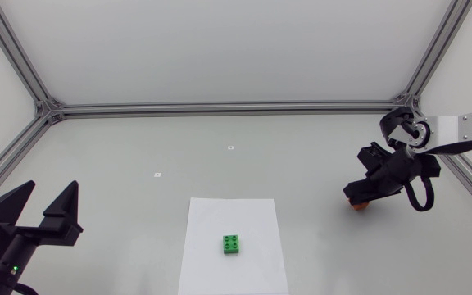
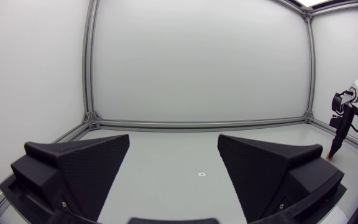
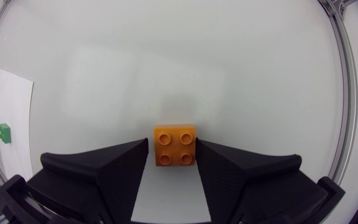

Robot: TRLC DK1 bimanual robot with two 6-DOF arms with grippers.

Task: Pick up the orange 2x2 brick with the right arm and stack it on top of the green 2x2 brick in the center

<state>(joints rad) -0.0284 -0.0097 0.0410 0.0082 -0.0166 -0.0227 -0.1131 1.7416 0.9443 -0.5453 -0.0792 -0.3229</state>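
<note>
Our left tool (image 1: 53, 192) sits released at the near-left corner of the smooth pale table (image 1: 138, 139), its matte, finely stippled wedge fingers (image 2: 86, 165) spread wide; the green 2x2 brick (image 1: 232, 244), round studs up, lies on a flat white paper sheet (image 1: 220, 215) at centre; our right tool (image 3: 173, 149), released, straddles the glossy orange 2x2 brick (image 3: 175, 145) on the table at far right.

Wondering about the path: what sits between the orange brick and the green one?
Nothing: the head view shows only bare table and white paper between orange brick and green brick.
</note>
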